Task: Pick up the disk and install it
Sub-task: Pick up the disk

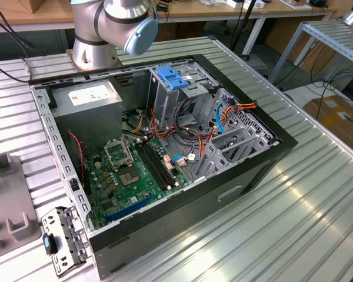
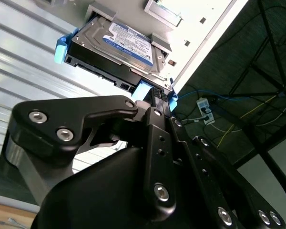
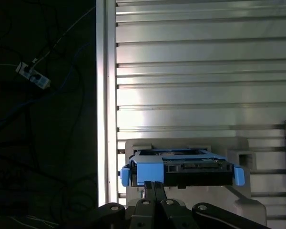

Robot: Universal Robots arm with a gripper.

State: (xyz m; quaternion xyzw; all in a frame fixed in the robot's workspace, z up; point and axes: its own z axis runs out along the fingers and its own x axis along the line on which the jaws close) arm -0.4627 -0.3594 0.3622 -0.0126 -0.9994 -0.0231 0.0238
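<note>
- Step in hand: pickup. The disk (image 2: 128,43) sits in the grey holder (image 3: 243,157) on the desk (image 3: 181,71).
- The fingers (image 2: 156,98) are nearly closed, apparently pinching the disk's blue end rail.
- Removal calls for a straight pull out of the holder.

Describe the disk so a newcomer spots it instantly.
On the ribbed metal table sits a pale grey holder block, close by the gripper. The disk lies in it: a flat metal drive, set apart from the plain holder by its blue side rails and white label.
</note>
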